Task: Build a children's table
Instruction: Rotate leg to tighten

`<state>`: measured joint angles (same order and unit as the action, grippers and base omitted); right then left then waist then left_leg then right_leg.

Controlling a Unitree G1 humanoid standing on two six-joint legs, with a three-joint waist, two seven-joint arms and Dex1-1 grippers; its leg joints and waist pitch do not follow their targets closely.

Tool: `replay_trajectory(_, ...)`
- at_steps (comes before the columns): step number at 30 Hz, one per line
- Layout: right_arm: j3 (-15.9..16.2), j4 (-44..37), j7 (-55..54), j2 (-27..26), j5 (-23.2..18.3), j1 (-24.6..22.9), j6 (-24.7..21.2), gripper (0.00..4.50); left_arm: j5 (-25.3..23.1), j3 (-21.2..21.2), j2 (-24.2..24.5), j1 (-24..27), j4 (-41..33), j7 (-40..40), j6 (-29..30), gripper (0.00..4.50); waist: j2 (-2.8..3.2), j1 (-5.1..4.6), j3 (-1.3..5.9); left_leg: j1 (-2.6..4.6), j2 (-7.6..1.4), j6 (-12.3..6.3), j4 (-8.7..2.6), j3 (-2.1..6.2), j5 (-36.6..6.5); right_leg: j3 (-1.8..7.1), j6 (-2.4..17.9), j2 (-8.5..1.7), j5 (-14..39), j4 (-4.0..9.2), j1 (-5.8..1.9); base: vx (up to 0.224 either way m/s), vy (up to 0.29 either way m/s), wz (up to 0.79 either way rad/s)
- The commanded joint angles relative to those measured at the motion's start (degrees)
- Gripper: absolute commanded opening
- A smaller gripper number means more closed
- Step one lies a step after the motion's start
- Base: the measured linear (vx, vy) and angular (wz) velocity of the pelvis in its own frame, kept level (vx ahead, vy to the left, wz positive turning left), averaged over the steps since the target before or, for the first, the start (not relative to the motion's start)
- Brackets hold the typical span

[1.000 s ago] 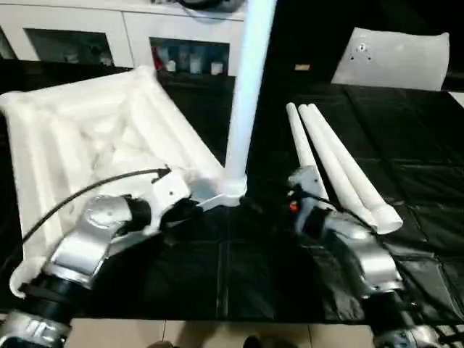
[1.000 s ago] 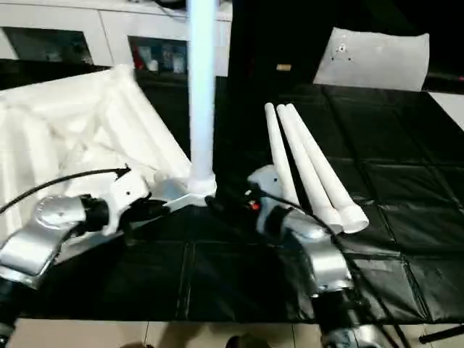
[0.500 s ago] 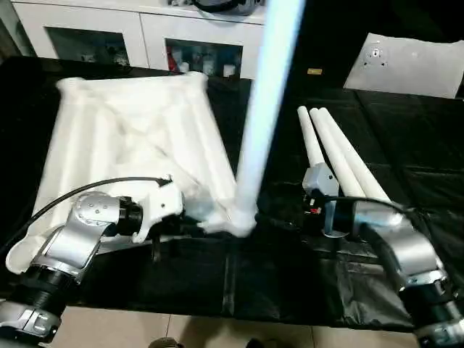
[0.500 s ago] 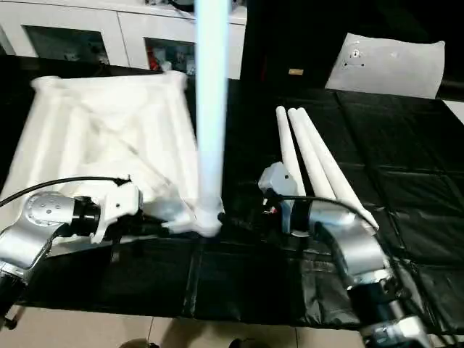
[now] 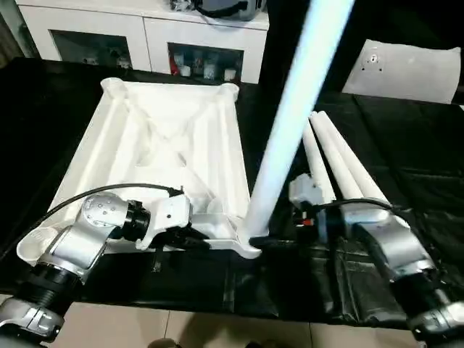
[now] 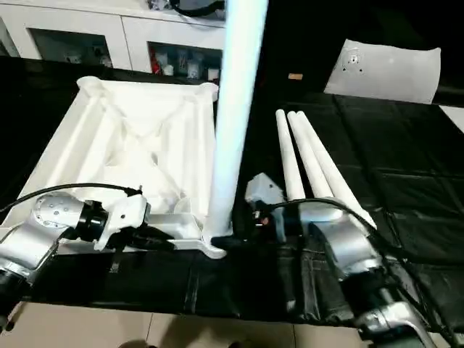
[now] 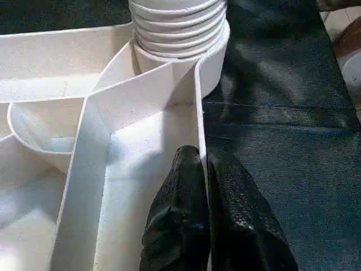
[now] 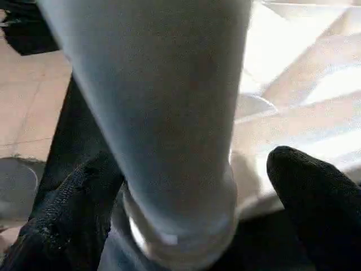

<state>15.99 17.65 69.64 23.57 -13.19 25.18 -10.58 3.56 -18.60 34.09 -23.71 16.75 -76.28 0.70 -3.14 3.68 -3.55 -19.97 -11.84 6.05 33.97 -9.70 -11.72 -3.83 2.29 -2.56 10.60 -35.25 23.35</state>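
The white tabletop [image 5: 167, 145] lies upside down on the black-covered table, its X ribs facing up. One white leg [image 5: 290, 123] stands upright in the near right corner socket [image 7: 180, 34], its ribbed end seated there. My left gripper [image 5: 199, 243] is shut on the tabletop's near rim wall, and its fingers [image 7: 186, 226] pinch that wall just short of the socket. My right gripper [image 5: 272, 241] is at the leg's base. Its fingers [image 8: 316, 203] straddle the leg with a gap on one side, so it is open. Three more legs [image 5: 337, 163] lie side by side to the right.
A white pillow-like block [image 5: 409, 69] rests at the back right. White cabinets [image 5: 145, 29] stand behind the table. The black cover [image 5: 406, 145] shows bare to the right of the loose legs. The table's front edge and the floor [image 5: 217, 330] lie just below my forearms.
The tabletop has swung round with the upright leg and now lies squarer to me, its legged corner nearer the front edge. My left gripper kept its hold. The head view has also shifted.
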Motion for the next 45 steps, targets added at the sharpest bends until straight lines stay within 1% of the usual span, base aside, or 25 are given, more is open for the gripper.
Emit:
replay_trajectory(1,0.4,1.9,1.1,-0.1,0.8,1.0,0.8,4.3,-0.6,-2.2,-0.7,-0.9,0.1,-2.3,-1.6,0.0,0.28,-0.2,3.99,-0.02,-1.63,-3.58,-3.54,-0.02,-4.3,3.29,10.6,-4.91,9.1,3.5,-3.51,0.0,0.0,0.0)
replay_trajectory(2,0.5,2.4,1.4,-0.3,0.7,1.2,0.9,4.08,-0.7,-2.3,-0.7,-0.9,0.1,-2.3,-1.7,0.0,0.16,-0.05,4.01,0.08,-1.65,-3.68,-3.48,-0.1,-4.1,3.32,10.7,-4.89,8.4,3.52,-3.5,0.0,0.0,0.0)
replay_trajectory(5,0.7,3.0,2.0,-0.5,0.5,1.4,0.8,3.92,-0.8,-2.3,-0.7,-0.9,0.2,-2.4,-1.8,0.0,0.28,0.07,3.98,-0.02,-1.63,-3.86,-3.48,-0.08,-3.6,3.29,11.1,-4.91,7.3,3.35,-3.6,0.0,0.0,0.0)
replay_trajectory(6,0.7,3.0,2.0,-0.5,0.5,1.4,0.8,3.73,-0.8,-2.3,-0.7,-0.9,0.2,-2.4,-1.8,0.0,0.24,0.07,3.99,-0.07,-1.6,-3.87,-3.46,-0.08,-3.7,3.28,11.1,-4.89,7.2,3.36,-3.66,0.0,0.0,0.0)
replay_trajectory(10,0.9,3.3,2.7,-0.5,0.4,1.2,0.7,3.38,-1.0,-2.5,-0.8,-1.1,0.7,-2.4,-2.0,0.0,0.28,0.14,3.82,-0.05,-1.59,-3.6,-3.51,-0.06,-4.5,3.28,10.5,-4.91,9.2,3.59,-3.63,0.0,0.0,0.0)
replay_trajectory(14,0.7,3.6,3.2,-0.6,0.2,0.9,0.7,3.01,-1.0,-2.7,-0.8,-1.2,0.9,-2.4,-2.0,0.0,0.39,0.11,3.82,-0.01,-1.61,-3.5,-3.53,-0.01,-4.6,3.26,10.5,-4.83,8.9,3.54,-3.61,0.0,0.0,0.0)
replay_trajectory(16,0.7,3.3,3.6,-0.6,0.1,0.5,0.6,2.89,-1.0,-2.7,-0.9,-1.2,1.1,-2.4,-2.0,0.0,0.61,0.13,3.78,0.03,-1.62,-3.48,-3.52,0.0,-4.5,3.27,10.7,-4.84,8.5,3.51,-3.56,0.0,0.0,0.0)
replay_trajectory(18,0.6,3.1,3.7,-0.6,0.1,0.3,0.4,2.85,-1.0,-2.7,-0.9,-1.1,1.1,-2.4,-2.0,0.0,0.53,0.15,3.85,0.03,-1.62,-3.54,-3.5,-0.03,-4.3,3.26,11.0,-4.84,7.8,3.45,-3.63,0.0,0.0,0.0)
replay_trajectory(19,0.5,2.9,3.5,-0.8,-0.2,-0.1,0.1,2.81,-0.7,-2.3,-1.2,-1.1,1.1,-1.9,-1.0,0.0,0.84,0.13,3.74,0.03,-1.61,-3.47,-3.55,0.0,-4.5,3.24,11.1,-4.74,7.6,3.48,-3.56,0.0,0.0,0.0)
replay_trajectory(23,-0.9,1.8,1.0,-2.2,-1.3,-1.9,-1.5,2.75,0.1,-0.3,-2.7,-0.8,0.2,2.3,2.9,0.0,0.95,0.26,3.66,0.2,-1.66,-3.1,-3.61,-0.01,-5.7,3.22,11.3,-4.76,8.3,3.67,-3.52,0.0,0.0,0.0)
replay_trajectory(24,-1.5,1.6,-1.3,-3.1,-1.3,-2.5,-2.0,2.75,0.6,0.6,-3.4,-0.4,-0.7,4.2,4.8,0.0,1.31,0.31,3.47,0.23,-1.71,-2.84,-3.7,0.03,-6.3,3.27,11.4,-4.83,8.6,3.78,-3.46,0.0,0.0,0.0)
replay_trajectory(25,-2.0,1.4,-3.6,-4.1,-1.2,-3.2,-2.5,2.75,1.1,1.6,-4.0,0.0,-1.7,6.1,6.8,0.0,1.14,0.19,3.42,0.23,-1.73,-2.37,-3.77,0.04,-6.8,3.27,11.5,-4.86,9.2,3.78,-3.45,0.0,0.0,0.0)
replay_trajectory(26,-2.3,1.3,-5.3,-4.9,-1.1,-3.5,-3.1,2.75,1.4,2.2,-4.4,0.3,-2.6,7.4,8.1,0.0,1.03,0.18,3.32,0.24,-1.61,-2.25,-3.78,0.05,-7.3,3.21,11.2,-4.81,10.5,4.01,-3.46,0.0,0.0,0.0)
replay_trajectory(27,-3.0,1.2,-9.0,-6.6,-0.9,-4.1,-4.4,2.75,1.9,3.5,-5.3,1.1,-4.6,10.3,11.1,0.0,1.31,-0.14,3.12,0.09,-1.56,-1.52,-3.98,0.16,-8.5,3.19,10.4,-4.91,13.4,4.1,-3.63,0.0,0.0,0.0)
replay_trajectory(28,-3.1,1.4,-11.7,-7.9,-0.2,-4.4,-4.8,2.74,2.7,4.5,-6.2,1.6,-6.1,12.3,13.2,0.0,1.17,-0.29,2.97,0.13,-1.49,-1.33,-4.04,0.24,-9.2,3.08,9.9,-4.81,15.4,4.47,-3.53,0.0,0.0,0.0)
replay_trajectory(29,-3.1,1.5,-12.3,-8.2,0.0,-4.4,-4.9,2.74,3.0,4.7,-6.5,1.7,-6.5,12.7,13.6,0.0,1.29,-0.52,2.81,0.37,-1.29,-1.02,-3.99,0.26,-10.7,3.02,8.8,-4.81,19.5,4.99,-3.29,0.0,0.0,0.0)
replay_trajectory(30,-3.1,1.6,-13.4,-8.7,0.3,-4.5,-5.0,2.74,3.4,5.2,-6.9,1.9,-7.1,13.5,14.5,0.0,1.13,-0.75,2.79,0.19,-1.09,-1.03,-3.98,0.29,-11.0,2.96,7.9,-4.73,21.4,5.17,-3.45,0.0,0.0,0.0)
replay_trajectory(31,-3.1,3.2,-19.2,-12.1,1.9,-4.6,-5.6,2.74,4.4,7.6,-10.0,3.0,-11.0,19.0,19.3,0.0,1.35,-1.02,2.78,0.17,-1.25,-0.76,-4.04,0.35,-10.5,3.09,7.4,-4.79,21.9,5.14,-3.39,0.0,0.0,0.0)
replay_trajectory(33,-3.1,3.9,-21.6,-13.6,2.5,-4.5,-5.8,2.74,4.5,8.3,-11.2,3.4,-12.6,21.1,21.2,0.0,1.16,-1.71,2.68,0.01,-0.99,-0.85,-3.99,0.4,-10.6,2.95,6.7,-4.68,23.8,5.38,-3.29,0.0,0.0,0.0)
replay_trajectory(35,-4.8,6.7,-29.8,-19.3,3.2,-3.5,-7.5,2.74,3.0,10.0,-15.8,4.0,-17.1,29.0,26.1,0.0,1.02,-2.47,2.59,-0.23,-0.93,-1.54,-3.91,0.4,-9.3,3.02,6.6,-4.5,23.1,5.34,-3.12,0.0,0.0,0.0)
replay_trajectory(36,-5.2,8.0,-32.7,-21.2,3.7,-2.8,-7.7,2.74,2.5,10.4,-17.7,4.0,-18.6,31.7,27.6,0.0,1.26,-2.63,2.67,-0.02,-0.86,-1.4,-3.81,0.38,-9.3,2.98,6.8,-4.5,23.2,5.37,-3.0,0.0,0.0,0.0)
replay_trajectory(37,-5.6,9.6,-35.6,-22.9,4.2,-1.9,-7.8,2.74,2.1,10.8,-19.7,3.9,-19.8,34.3,29.4,0.0,1.25,-3.07,2.74,-0.15,-0.94,-1.53,-3.84,0.41,-8.7,2.99,7.4,-4.39,21.7,5.19,-3.09,0.0,0.0,0.0)
replay_trajectory(39,-6.7,12.8,-41.1,-25.6,4.7,0.1,-7.9,2.74,1.1,11.0,-23.2,3.5,-21.3,38.7,31.2,0.0,0.97,-3.24,2.89,-0.15,-0.91,-2.0,-3.69,0.29,-7.7,3.06,7.8,-4.3,19.5,5.05,-3.1,0.0,0.0,0.0)
replay_trajectory(43,-7.8,15.7,-46.7,-28.1,6.1,2.2,-7.8,2.74,-1.2,9.8,-25.4,2.8,-22.4,42.7,32.9,0.0,1.12,-3.16,3.15,-0.45,-0.87,-3.84,-3.57,0.12,-4.1,3.19,9.5,-4.12,10.0,4.17,-3.31,0.0,0.0,0.0)
replay_trajectory(45,-7.9,16.0,-47.4,-28.9,6.7,2.4,-7.8,2.74,-2.5,9.1,-25.3,2.7,-22.1,43.7,32.6,0.0,0.81,-3.17,3.33,-0.62,-0.89,-4.55,-3.54,0.13,-2.3,3.16,10.0,-4.16,6.5,3.78,-3.59,0.0,0.0,0.0)
